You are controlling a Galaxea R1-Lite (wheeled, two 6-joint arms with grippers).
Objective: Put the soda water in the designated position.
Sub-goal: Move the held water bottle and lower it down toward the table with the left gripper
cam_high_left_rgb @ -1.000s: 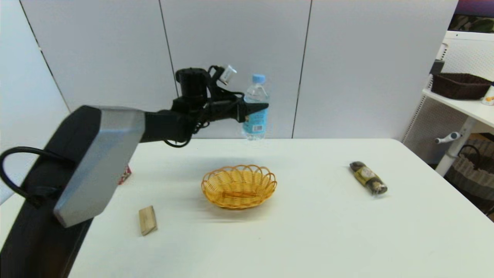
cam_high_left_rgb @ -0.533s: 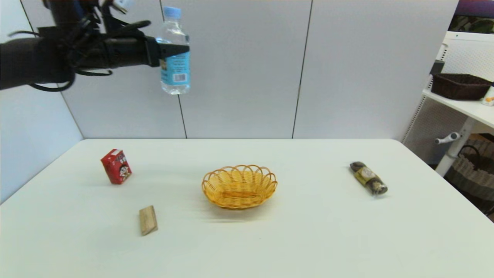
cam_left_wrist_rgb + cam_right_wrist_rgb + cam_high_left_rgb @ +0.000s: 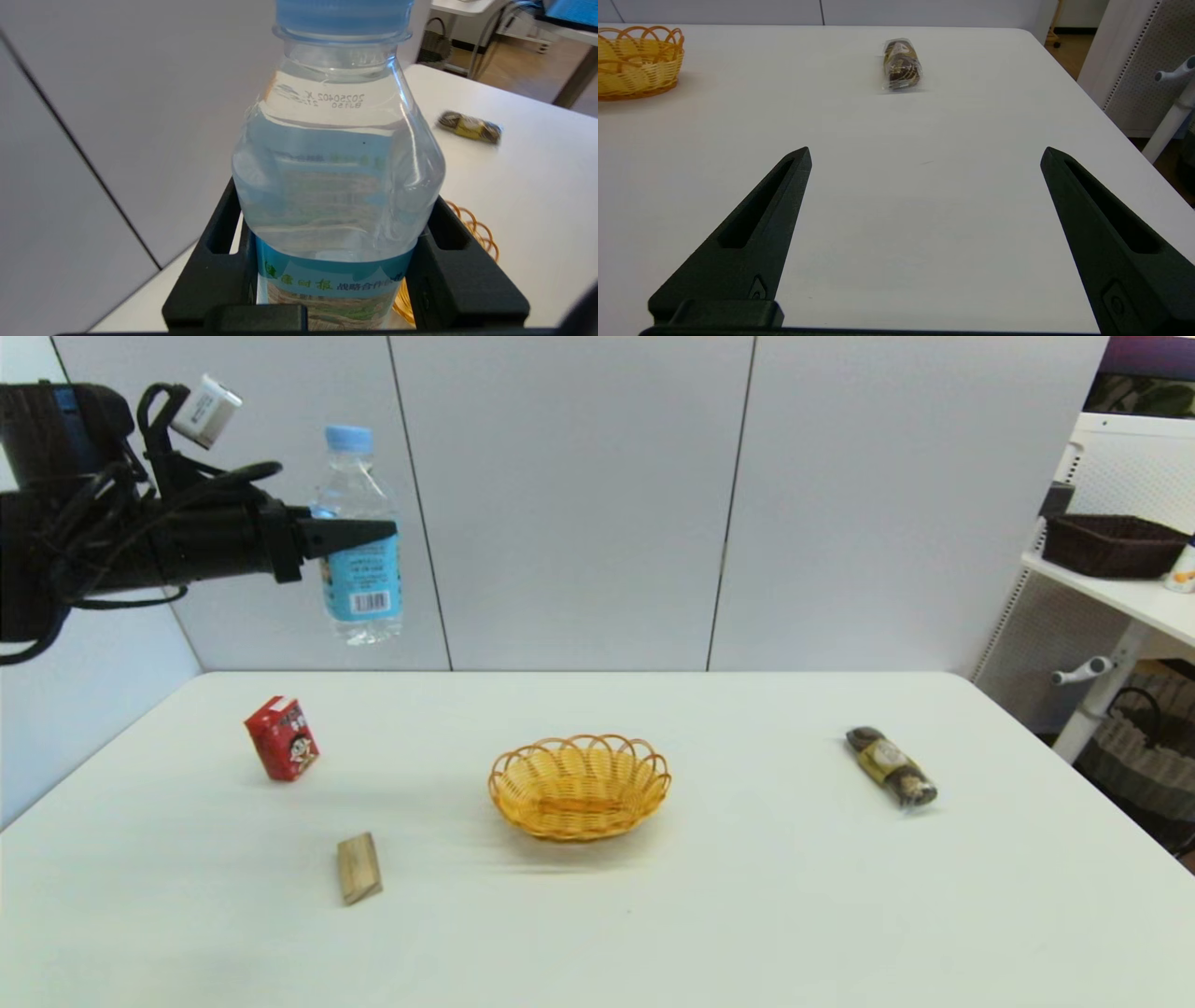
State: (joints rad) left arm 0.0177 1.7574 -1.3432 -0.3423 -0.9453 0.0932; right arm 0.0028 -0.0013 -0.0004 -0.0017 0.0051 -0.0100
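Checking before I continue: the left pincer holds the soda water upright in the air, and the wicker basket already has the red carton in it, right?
Not quite. The basket is empty; the red carton stands on the table, per the head view. The left pincer does hold the soda water upright aloft.

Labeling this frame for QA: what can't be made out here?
- Soda water base: in the left wrist view, cut off by the edge and the left claw.
- Right claw: out of the head view, so its place over the table is unclear.
- Red carton and dark wrapped snack: print too small to read.
- Basket: far inner wall hidden by its rim.
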